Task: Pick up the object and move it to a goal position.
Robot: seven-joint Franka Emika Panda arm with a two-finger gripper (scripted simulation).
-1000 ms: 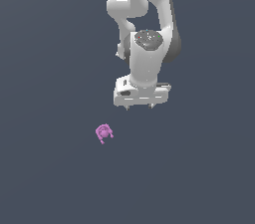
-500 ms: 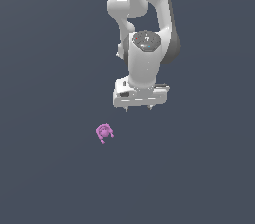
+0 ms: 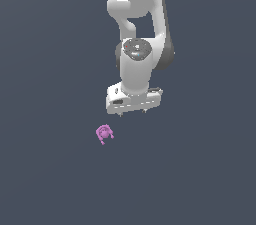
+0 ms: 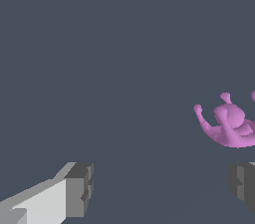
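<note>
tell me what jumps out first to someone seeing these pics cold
The big white arm hangs down the middle of the exterior view, its gripper open above the bare grey floor. The only colour is the small pink-purple lumpy object, lying apart from the gripper, lower and toward the exterior view's left.

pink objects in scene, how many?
1. The pink object lies on the grey floor, toward the exterior view's left of the gripper and clear of it. The wrist view shows the same one. None seems hidden.

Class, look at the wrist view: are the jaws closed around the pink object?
No, the pink object lies apart from the open jaws, nothing between them.
</note>
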